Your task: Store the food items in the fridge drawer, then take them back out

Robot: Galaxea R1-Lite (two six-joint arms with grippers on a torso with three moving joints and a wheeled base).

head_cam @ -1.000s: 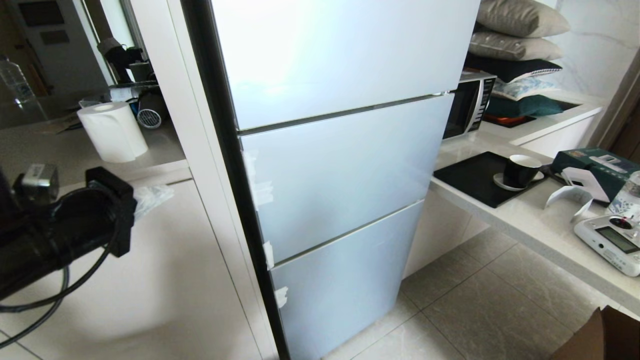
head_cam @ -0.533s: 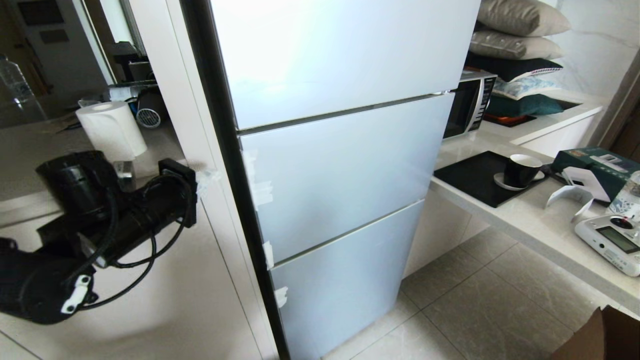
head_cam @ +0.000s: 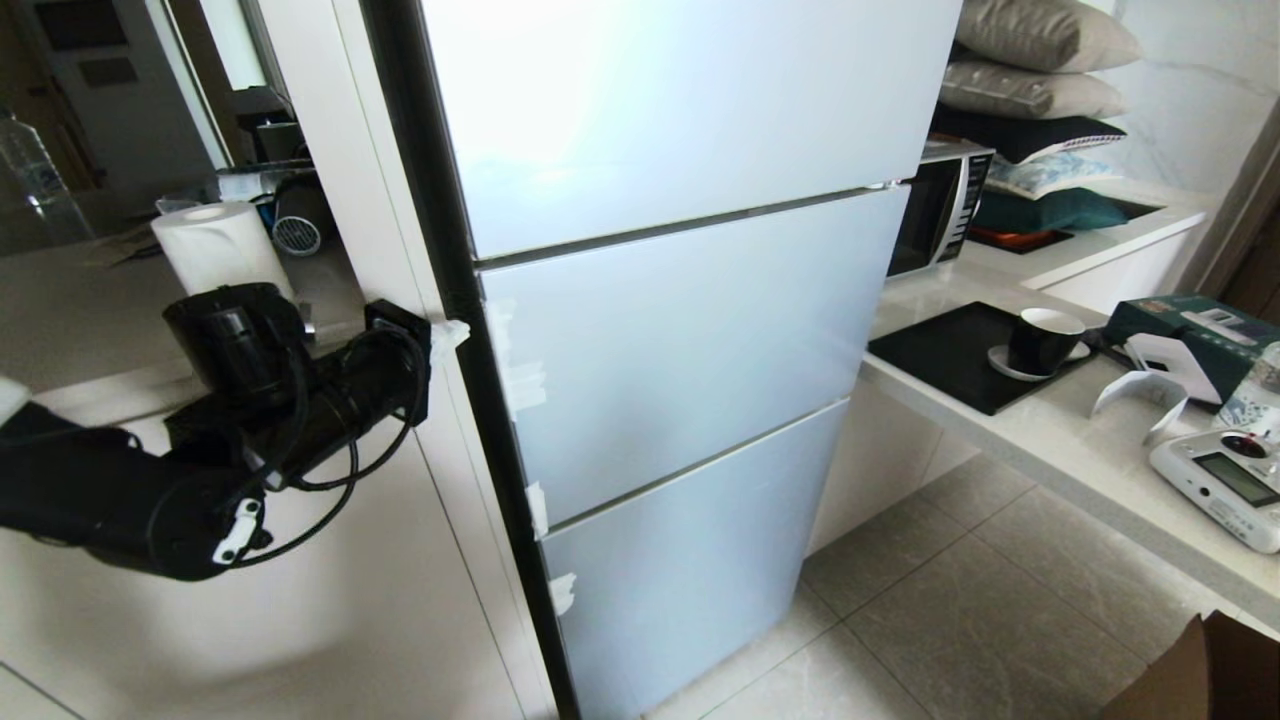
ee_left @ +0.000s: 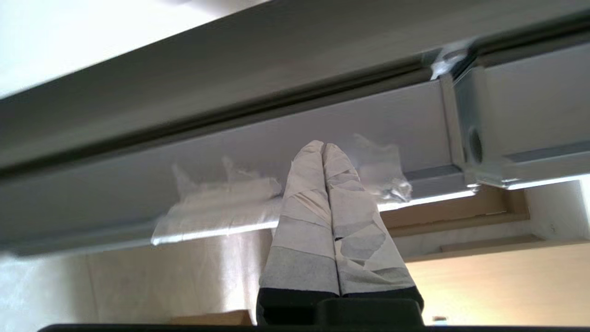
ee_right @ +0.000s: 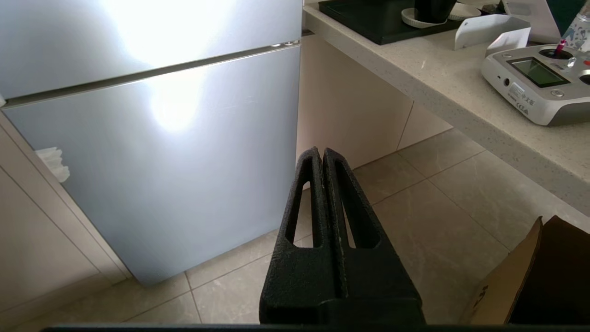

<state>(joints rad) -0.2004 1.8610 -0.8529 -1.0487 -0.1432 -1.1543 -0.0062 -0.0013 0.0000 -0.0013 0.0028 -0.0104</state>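
The fridge's three frosted pale-blue door panels are all closed; the middle panel [head_cam: 690, 340] carries white tape scraps [head_cam: 520, 380] on its left edge. The fridge drawer and the food items are hidden. My left gripper [head_cam: 455, 330] is shut, and its tape-wrapped fingertips sit at the dark left side of the fridge, level with the top of the middle panel. In the left wrist view the left gripper [ee_left: 322, 145] points at the taped door edge [ee_left: 221, 203], with nothing between the fingers. My right gripper [ee_right: 321, 151] is shut and empty, held level above counter height, back from the fridge.
A white cabinet side [head_cam: 300, 560] stands directly left of the fridge, with a paper towel roll [head_cam: 220, 250] behind my left arm. To the right are a microwave [head_cam: 940, 215] and a counter with a black tray [head_cam: 950, 350], a cup [head_cam: 1040, 340] and a remote controller [head_cam: 1220, 485]. A cardboard box [head_cam: 1200, 670] sits on the floor.
My left arm has swung to the right, from the far left of the head view to the fridge's left side. The fridge doors and the right arm have not moved.
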